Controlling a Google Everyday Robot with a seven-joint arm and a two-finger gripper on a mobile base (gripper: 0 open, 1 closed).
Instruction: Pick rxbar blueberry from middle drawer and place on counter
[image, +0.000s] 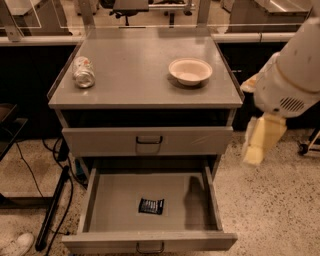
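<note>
The rxbar blueberry (151, 205), a small dark wrapper with pale lettering, lies flat on the floor of the middle drawer (115, 205), near its centre. The drawer is pulled wide open at the bottom of the cabinet. The grey counter (135, 70) tops the cabinet. My gripper (260, 142) hangs from the large white arm at the right of the cabinet, level with the closed drawer, above and to the right of the open drawer. It is well apart from the bar and holds nothing that I can see.
A silvery can (83, 71) lies on the counter's left side and a round cream bowl (190, 71) stands at its right. A closed drawer (148, 140) sits above the open one. A black pole (52, 207), cables and a shoe (17, 244) lie on the floor at left.
</note>
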